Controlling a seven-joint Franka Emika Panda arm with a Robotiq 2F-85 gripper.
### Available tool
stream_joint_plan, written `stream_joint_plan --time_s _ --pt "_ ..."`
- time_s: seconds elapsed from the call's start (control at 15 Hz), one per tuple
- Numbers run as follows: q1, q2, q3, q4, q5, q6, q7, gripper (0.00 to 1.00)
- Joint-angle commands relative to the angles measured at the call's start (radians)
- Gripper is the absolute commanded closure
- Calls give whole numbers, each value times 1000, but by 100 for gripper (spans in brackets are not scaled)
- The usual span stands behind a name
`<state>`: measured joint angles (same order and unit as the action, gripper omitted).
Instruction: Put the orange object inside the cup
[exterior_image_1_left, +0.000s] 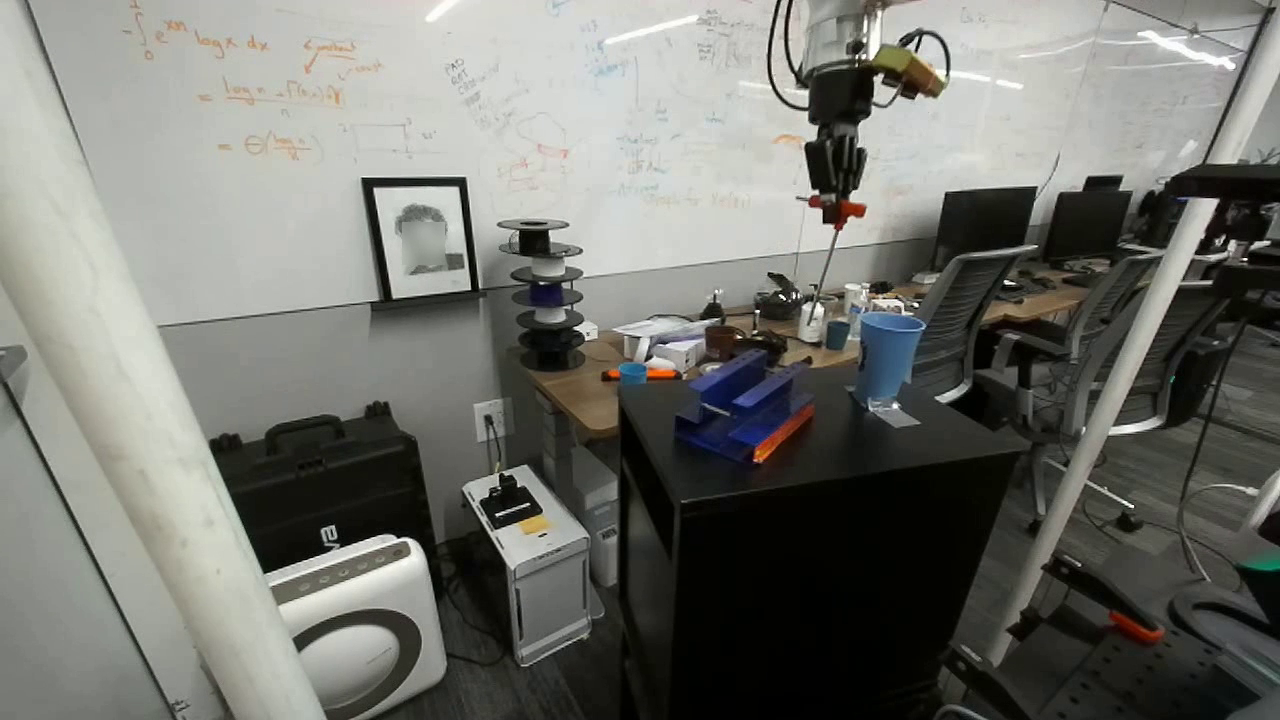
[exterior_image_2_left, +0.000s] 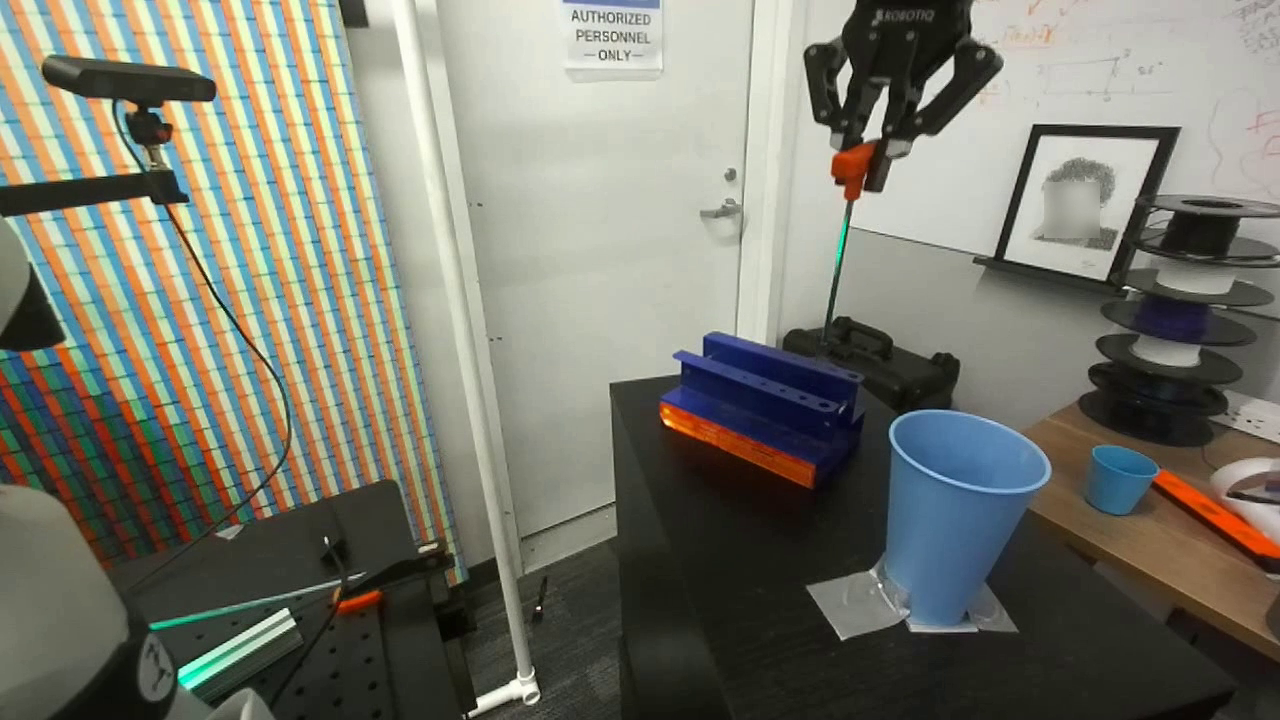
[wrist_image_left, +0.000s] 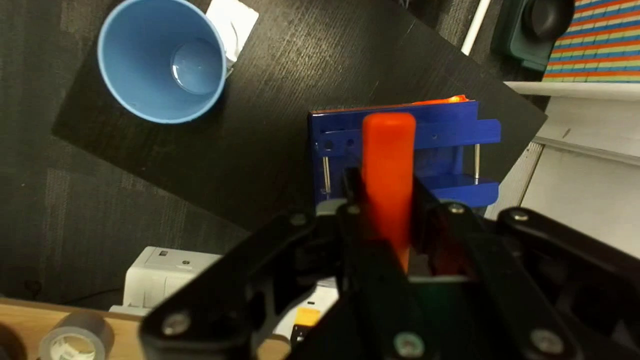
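The orange object is an orange-handled tool with a long thin metal shaft. Its handle shows in both exterior views (exterior_image_1_left: 851, 209) (exterior_image_2_left: 851, 172) and in the wrist view (wrist_image_left: 389, 155). My gripper (exterior_image_1_left: 833, 190) is shut on the handle, also in an exterior view (exterior_image_2_left: 868, 148) and the wrist view (wrist_image_left: 387, 197). The shaft hangs down, slightly tilted, its tip above cabinet height. The light-blue cup (exterior_image_1_left: 888, 357) (exterior_image_2_left: 955, 530) stands upright, its base taped to the black cabinet top (exterior_image_2_left: 740, 560). In the wrist view the cup (wrist_image_left: 145, 65) is upper left, apart from the tool, and its inside looks empty.
A dark-blue blocky holder (exterior_image_1_left: 745, 405) (exterior_image_2_left: 760, 400) with an orange strip sits on the same cabinet, below the gripper in the wrist view (wrist_image_left: 340, 120). A wooden desk (exterior_image_1_left: 580, 400) with spools (exterior_image_1_left: 545, 295) and a small blue cup (exterior_image_2_left: 1118, 480) stands behind.
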<state>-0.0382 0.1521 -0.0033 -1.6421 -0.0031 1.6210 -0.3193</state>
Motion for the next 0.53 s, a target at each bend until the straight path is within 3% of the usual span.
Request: stream_joint_plan --time_s 0.0,0.47 --pt "-13 -121 -25 -26 -57 -25 35 88" --pt "-85 -103 -115 -92 -98 8 92 88"
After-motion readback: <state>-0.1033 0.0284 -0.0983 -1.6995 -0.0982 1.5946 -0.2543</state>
